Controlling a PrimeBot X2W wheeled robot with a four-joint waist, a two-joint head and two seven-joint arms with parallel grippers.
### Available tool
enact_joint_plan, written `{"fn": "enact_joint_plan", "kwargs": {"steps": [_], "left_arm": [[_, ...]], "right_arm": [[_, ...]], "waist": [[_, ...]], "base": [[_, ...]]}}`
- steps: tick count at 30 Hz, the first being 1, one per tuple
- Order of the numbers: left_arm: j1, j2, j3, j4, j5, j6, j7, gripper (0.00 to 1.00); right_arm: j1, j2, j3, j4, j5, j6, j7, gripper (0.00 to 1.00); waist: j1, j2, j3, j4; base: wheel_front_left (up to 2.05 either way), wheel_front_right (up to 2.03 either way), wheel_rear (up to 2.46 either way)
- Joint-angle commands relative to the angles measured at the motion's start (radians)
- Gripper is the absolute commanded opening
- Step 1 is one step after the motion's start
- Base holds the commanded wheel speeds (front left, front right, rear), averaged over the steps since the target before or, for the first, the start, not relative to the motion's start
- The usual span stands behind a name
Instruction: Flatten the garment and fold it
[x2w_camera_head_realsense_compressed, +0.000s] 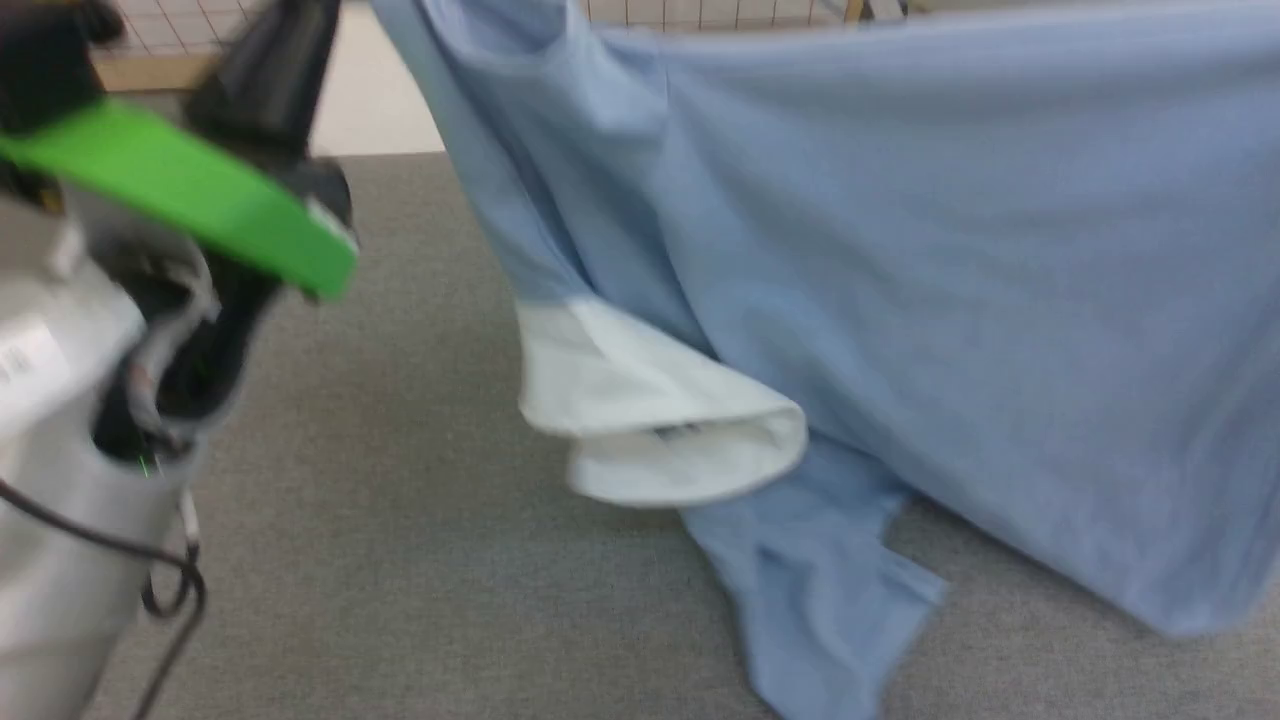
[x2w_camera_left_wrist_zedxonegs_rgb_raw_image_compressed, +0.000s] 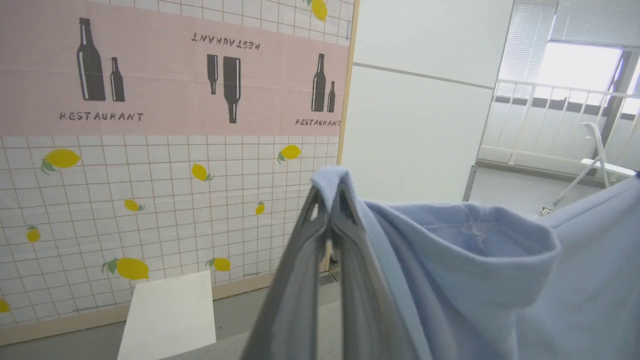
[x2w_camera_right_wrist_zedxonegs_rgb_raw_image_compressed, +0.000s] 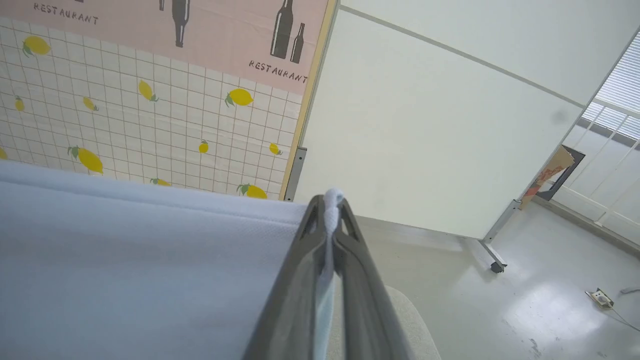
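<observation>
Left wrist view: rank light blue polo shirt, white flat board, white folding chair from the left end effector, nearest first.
1. Polo shirt, pinched by the left end effector.
2. Flat board, lower left.
3. Folding chair, far right.

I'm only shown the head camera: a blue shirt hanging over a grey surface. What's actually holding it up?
Observer: The left gripper is shut on a bunched fold of the garment, right at its tips.
Operator: And the other side?
Observer: The right gripper is shut on the garment's edge, with a thin strip of cloth running down between its fingers.
Operator: What's behind the shirt?
Observer: A wall panel printed with lemons, bottles and the word RESTAURANT.
</observation>
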Motion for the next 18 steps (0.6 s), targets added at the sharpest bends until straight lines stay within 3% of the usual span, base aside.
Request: {"fn": "enact_joint_plan", "kwargs": {"steps": [1, 10, 13, 18], "left_arm": [[-0.062, -0.007, 0.01, 0.017, -0.009, -0.007, 0.016, 0.0], [-0.48, -0.038, 0.034, 0.18, 0.018, -0.012, 0.106, 0.0], [-0.619, -0.036, 0.037, 0.241, 0.068, -0.005, 0.107, 0.0], [-0.83, -0.05, 0.08, 0.35, 0.129, 0.006, 0.023, 0.0]], "right_arm": [[-0.058, -0.008, 0.019, 0.023, 0.01, -0.002, 0.012, 0.0], [-0.469, -0.008, 0.143, 0.239, -0.046, -0.002, 0.015, 0.0], [-0.594, 0.024, 0.142, 0.314, -0.088, -0.002, -0.026, 0.0], [-0.784, 0.114, 0.096, 0.431, -0.186, -0.002, -0.143, 0.0]], "waist": [[0.0, 0.0, 0.053, -0.017], [0.0, 0.0, 0.247, -0.055], [0.0, 0.0, 0.314, -0.068], [0.0, 0.0, 0.414, -0.098]], "base": [[0.0, 0.0, 0.0], [0.0, 0.0, 0.0], [0.0, 0.0, 0.0], [0.0, 0.0, 0.0]]}}
